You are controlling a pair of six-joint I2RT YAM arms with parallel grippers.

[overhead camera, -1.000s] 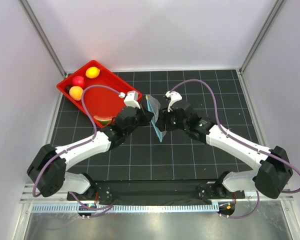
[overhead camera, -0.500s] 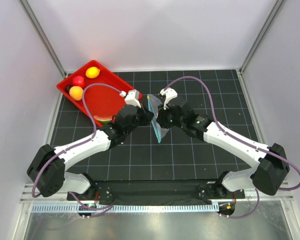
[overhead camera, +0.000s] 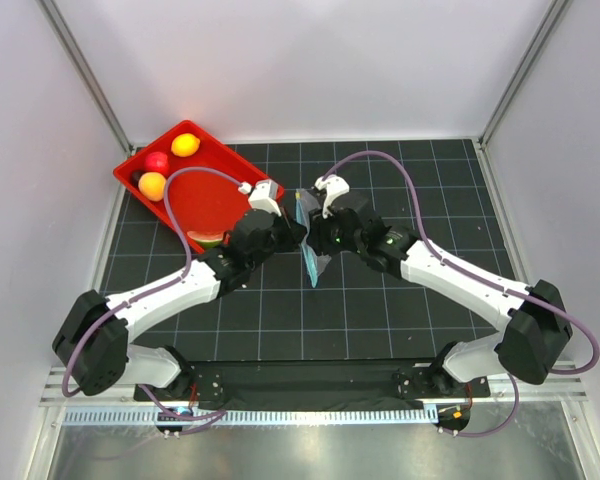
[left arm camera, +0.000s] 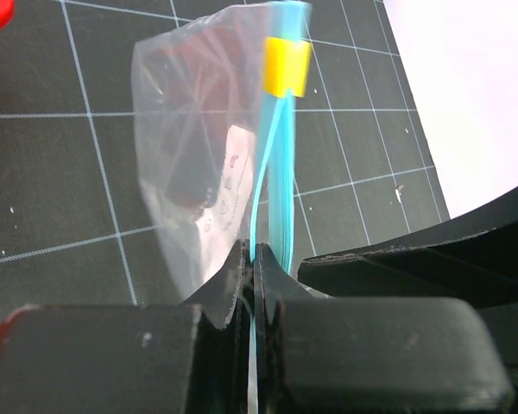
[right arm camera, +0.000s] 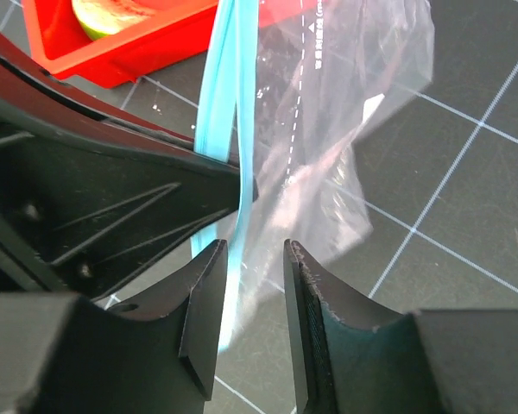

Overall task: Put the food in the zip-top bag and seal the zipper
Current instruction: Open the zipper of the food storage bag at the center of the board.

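Observation:
The zip-top bag (overhead camera: pixel 310 240) hangs upright over the mat between both grippers, and nothing shows inside it. My left gripper (left arm camera: pixel 255 259) is shut on one side of the teal zipper (left arm camera: pixel 281 172), below a yellow slider (left arm camera: pixel 287 67). My right gripper (right arm camera: pixel 255 259) is open, its fingers standing either side of the bag's (right arm camera: pixel 345 103) lower edge and zipper (right arm camera: pixel 229 86) with a gap showing. The food lies in the red tray (overhead camera: pixel 220 195): lemon (overhead camera: pixel 185 144), apple (overhead camera: pixel 157 162), orange (overhead camera: pixel 152 185), dark fruit (overhead camera: pixel 136 177) and watermelon wedge (overhead camera: pixel 210 240).
The red tray sits at the mat's back left corner, just behind my left wrist. Its corner (right arm camera: pixel 138 56) and the watermelon wedge (right arm camera: pixel 112 13) show in the right wrist view. White enclosure walls surround the black gridded mat (overhead camera: pixel 400 320).
My right gripper has moved left, up to the bag, and its jaws narrowed and then parted somewhat. The left gripper has kept its hold on the zipper.

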